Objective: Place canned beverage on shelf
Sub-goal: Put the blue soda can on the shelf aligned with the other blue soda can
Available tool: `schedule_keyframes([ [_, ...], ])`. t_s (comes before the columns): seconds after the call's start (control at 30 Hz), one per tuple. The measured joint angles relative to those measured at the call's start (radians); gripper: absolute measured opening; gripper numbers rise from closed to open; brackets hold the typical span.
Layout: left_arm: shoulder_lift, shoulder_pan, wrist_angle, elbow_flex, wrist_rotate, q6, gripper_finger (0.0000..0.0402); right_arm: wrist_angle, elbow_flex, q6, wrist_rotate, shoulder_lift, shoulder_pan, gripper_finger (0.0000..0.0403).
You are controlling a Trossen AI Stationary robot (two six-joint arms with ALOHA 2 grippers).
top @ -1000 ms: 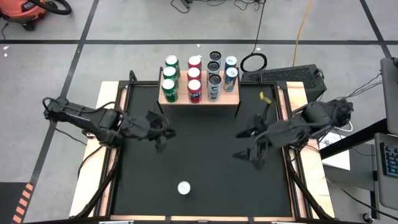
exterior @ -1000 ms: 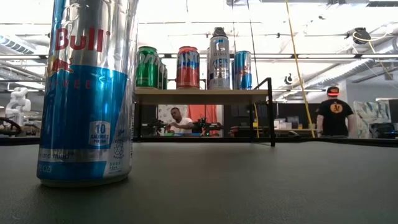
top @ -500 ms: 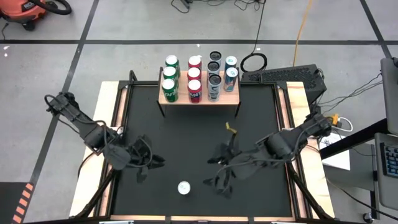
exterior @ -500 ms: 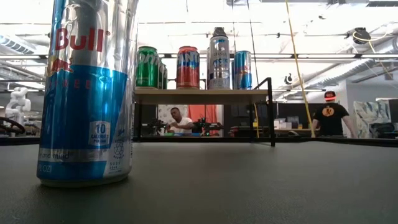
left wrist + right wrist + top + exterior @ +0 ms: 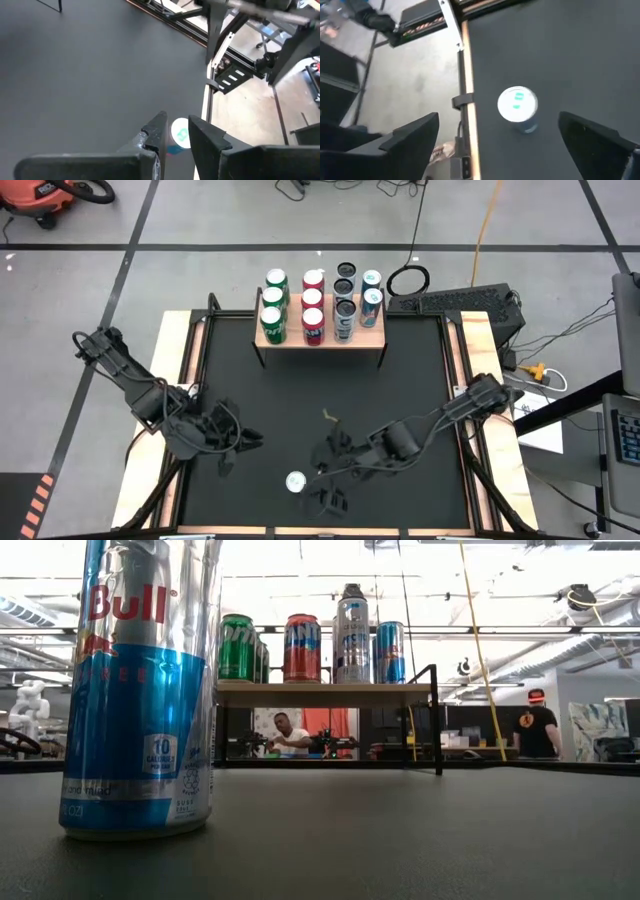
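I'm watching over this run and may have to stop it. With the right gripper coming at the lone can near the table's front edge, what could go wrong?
1. The can is tall, narrow and upright; the open right gripper is beside it, not yet around it, so an off-centre finger could tip it.
2. It stands close to the table's front edge and might roll off.
3. The shelf is crowded, so placing may knock a neighbouring can.

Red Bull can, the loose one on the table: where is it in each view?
High view: Red Bull can near the table's front edge, seen top-down, just left of the right pincer.
Low view: fills the left foreground, upright.
Left wrist view: between the fingers, low centre.
Right wrist view: centre, between the open fingers.
Shared landmark: the table's light wooden edge, beside the can.
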Motion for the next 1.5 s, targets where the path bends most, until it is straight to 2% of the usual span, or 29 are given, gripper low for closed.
schedule_keyframes([
  [0.1,0.014,-0.003,-0.003,0.0,-0.001,0.001,0.0081,0.04,0.0,-0.014,-0.057,0.041,-0.011,0.0397],
  [0.27,0.055,-0.017,-0.032,-0.001,-0.034,0.0,0.0081,0.094,0.0,0.057,-0.105,0.077,-0.045,0.0399],
  [0.53,0.085,-0.022,-0.014,-0.001,-0.05,-0.029,0.0081,0.064,0.0,-0.044,-0.102,0.095,-0.07,0.04],
  [0.73,0.086,-0.022,-0.013,-0.001,-0.057,-0.029,0.0081,0.115,0.001,-0.148,-0.105,0.161,-0.082,0.04],
  [1.03,0.086,-0.022,-0.017,-0.001,-0.059,-0.029,0.0081,0.15,0.0,-0.151,-0.106,0.212,-0.083,0.04],
  [1.33,0.086,-0.022,-0.026,-0.001,-0.086,-0.028,0.0081,0.177,0.0,-0.258,-0.137,0.241,-0.089,0.04],
  [1.5,0.086,-0.022,-0.026,-0.001,-0.087,-0.028,0.0081,0.177,0.0,-0.246,-0.143,0.273,-0.089,0.04],
])
